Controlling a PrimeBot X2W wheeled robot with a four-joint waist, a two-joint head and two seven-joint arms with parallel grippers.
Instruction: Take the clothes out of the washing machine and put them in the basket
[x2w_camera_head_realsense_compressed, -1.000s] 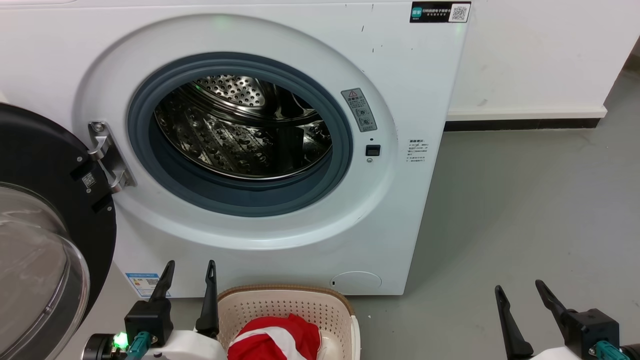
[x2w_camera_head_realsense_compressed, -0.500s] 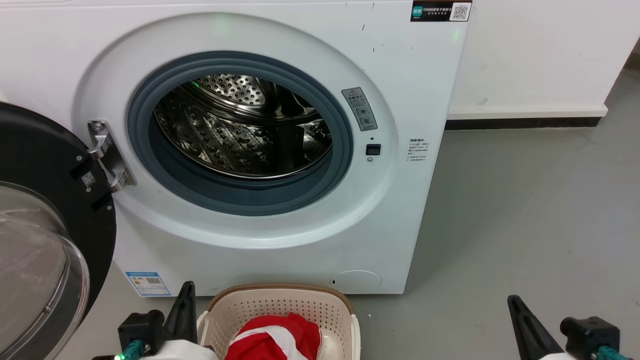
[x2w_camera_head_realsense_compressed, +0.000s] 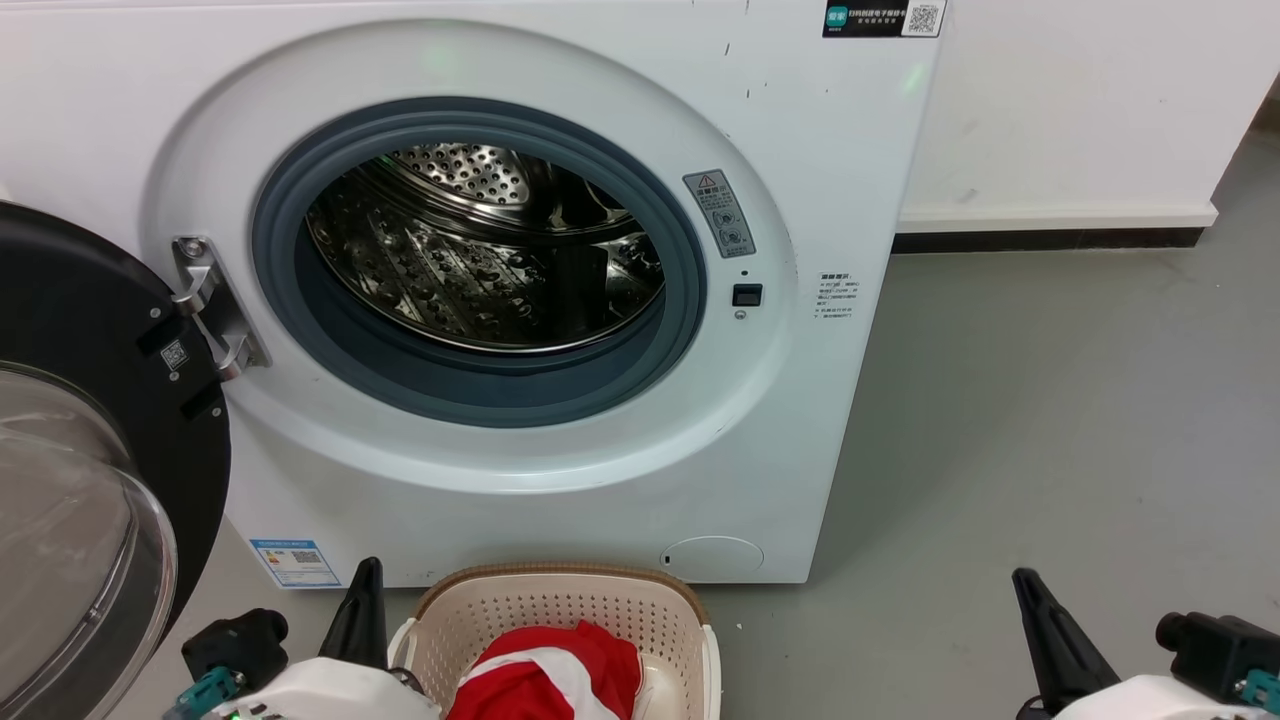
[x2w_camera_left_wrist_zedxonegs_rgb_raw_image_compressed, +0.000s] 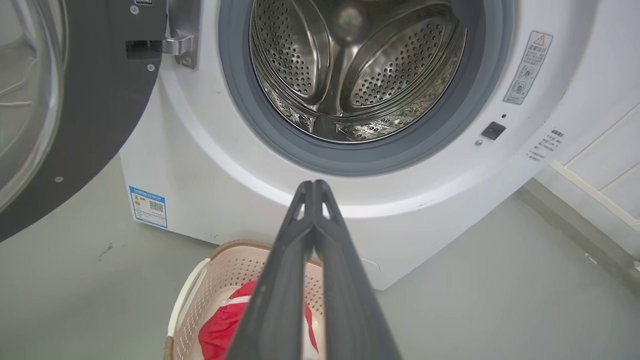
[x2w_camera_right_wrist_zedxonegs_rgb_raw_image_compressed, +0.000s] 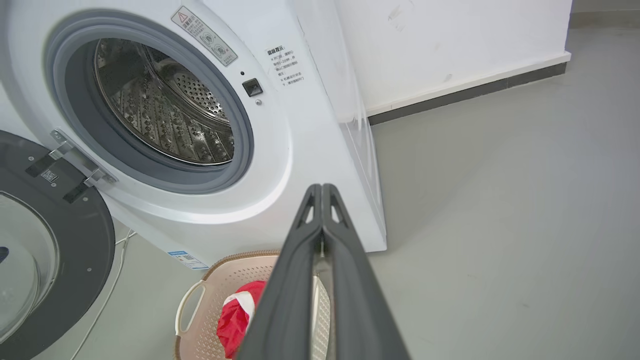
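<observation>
Head view: red-and-white clothes (x2w_camera_head_realsense_compressed: 555, 675) sit in the basket (x2w_camera_head_realsense_compressed: 560, 580), on the floor just in front of the washing machine (x2w_camera_head_realsense_compressed: 800, 130).
The door (x2w_camera_head_realsense_compressed: 90, 320) stands open at left, and the left wrist view looks straight into the steel drum (x2w_camera_left_wrist_zedxonegs_rgb_raw_image_compressed: 350, 75) and its paddles. The wrist views settle the grip: left gripper (x2w_camera_left_wrist_zedxonegs_rgb_raw_image_compressed: 314, 186) has its fingers (x2w_camera_left_wrist_zedxonegs_rgb_raw_image_compressed: 280, 300) pressed tip to tip, right gripper (x2w_camera_right_wrist_zedxonegs_rgb_raw_image_compressed: 321, 189) likewise, both holding nothing.
</observation>
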